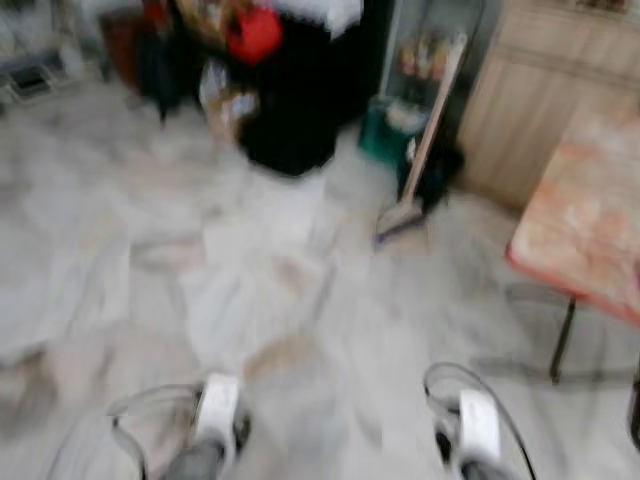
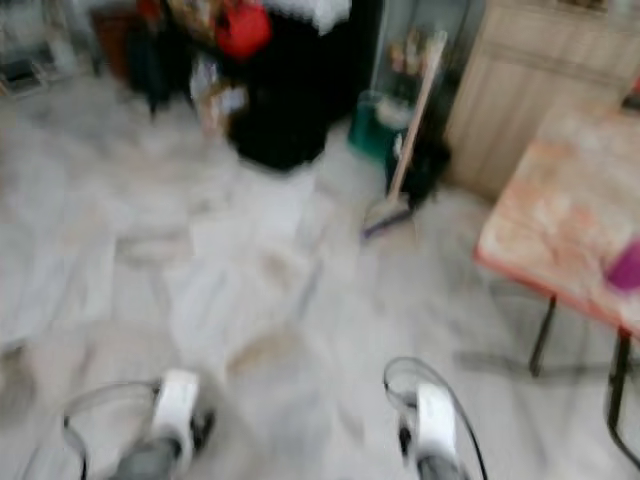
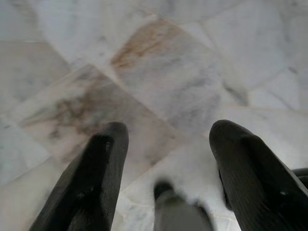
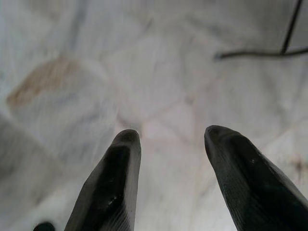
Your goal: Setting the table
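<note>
A table (image 1: 585, 225) with an orange-and-white patterned top and thin black legs stands at the right; a small purple thing (image 2: 626, 266) lies on it, too blurred to name. Both arms hang low at the bottom of the eye views. In the left wrist view my left gripper (image 3: 166, 139) is open, its black fingers (image 3: 98, 173) apart over the marble floor, holding nothing. In the right wrist view my right gripper (image 4: 168, 137) is open too and empty above the floor, with a black table leg (image 4: 290, 26) beyond it. The eye views are blurred.
A broom (image 1: 420, 165) leans at the back beside a green bin (image 1: 382, 128). A black bulky object (image 1: 290, 100) with a red item (image 1: 255, 32) on top stands behind. A wooden cabinet (image 1: 530, 90) fills the back right. Marble floor (image 1: 250, 290) lies ahead.
</note>
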{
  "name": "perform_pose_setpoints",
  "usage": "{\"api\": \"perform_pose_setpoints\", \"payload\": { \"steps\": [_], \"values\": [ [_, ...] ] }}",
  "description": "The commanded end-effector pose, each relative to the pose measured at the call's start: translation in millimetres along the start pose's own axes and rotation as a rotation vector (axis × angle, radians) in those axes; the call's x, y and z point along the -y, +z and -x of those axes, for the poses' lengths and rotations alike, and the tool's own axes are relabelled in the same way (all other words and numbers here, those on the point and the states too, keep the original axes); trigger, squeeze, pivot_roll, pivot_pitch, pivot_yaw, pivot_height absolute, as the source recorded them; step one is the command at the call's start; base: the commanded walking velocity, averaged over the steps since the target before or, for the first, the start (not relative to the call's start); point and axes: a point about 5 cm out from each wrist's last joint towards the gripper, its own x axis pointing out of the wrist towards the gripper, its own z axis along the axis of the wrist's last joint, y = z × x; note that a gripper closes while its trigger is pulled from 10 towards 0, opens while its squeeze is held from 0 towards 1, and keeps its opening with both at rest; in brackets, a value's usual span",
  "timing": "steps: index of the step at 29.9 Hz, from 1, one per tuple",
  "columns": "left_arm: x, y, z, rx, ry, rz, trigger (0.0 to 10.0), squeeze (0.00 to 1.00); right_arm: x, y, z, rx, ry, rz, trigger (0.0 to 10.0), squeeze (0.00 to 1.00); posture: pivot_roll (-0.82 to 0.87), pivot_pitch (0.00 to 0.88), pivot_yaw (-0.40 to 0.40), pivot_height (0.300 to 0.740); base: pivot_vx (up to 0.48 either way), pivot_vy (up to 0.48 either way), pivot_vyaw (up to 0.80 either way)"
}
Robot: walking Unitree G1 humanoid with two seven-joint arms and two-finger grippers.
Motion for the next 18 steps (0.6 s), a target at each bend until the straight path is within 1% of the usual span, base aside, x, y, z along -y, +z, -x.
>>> {"api": "perform_pose_setpoints", "payload": {
  "steps": [1, 3, 10, 18],
  "values": [
    [-7.2, -10.3, 3.4, -0.033, 0.021, -0.004, 10.0, 0.00, -2.9, -14.9, 2.9, -0.046, 0.001, -0.021, 10.0, 0.00, 0.05, 0.079, -0.036, 0.740, 0.000, -0.480, -0.69],
    [-6.9, -10.6, 3.4, -0.034, 0.022, 0.001, 10.0, 0.00, -3.0, -14.3, 2.8, -0.044, 0.001, -0.024, 10.0, 0.00, 0.05, 0.079, -0.037, 0.740, 0.000, -0.480, -0.69],
    [-5.9, -10.3, 3.2, -0.034, 0.019, 0.006, 10.0, 0.00, -3.4, -14.0, 2.7, -0.044, 0.002, -0.021, 10.0, 0.00, 0.05, 0.077, -0.038, 0.740, 0.000, 0.000, -0.69],
    [-7.7, -7.9, 2.6, -0.032, 0.010, -0.006, 10.0, 0.00, -6.6, -17.3, 3.3, -0.051, -0.001, -0.038, 10.0, 0.00, 0.04, 0.075, -0.021, 0.740, 0.000, 0.000, -0.69]
  ]
}}
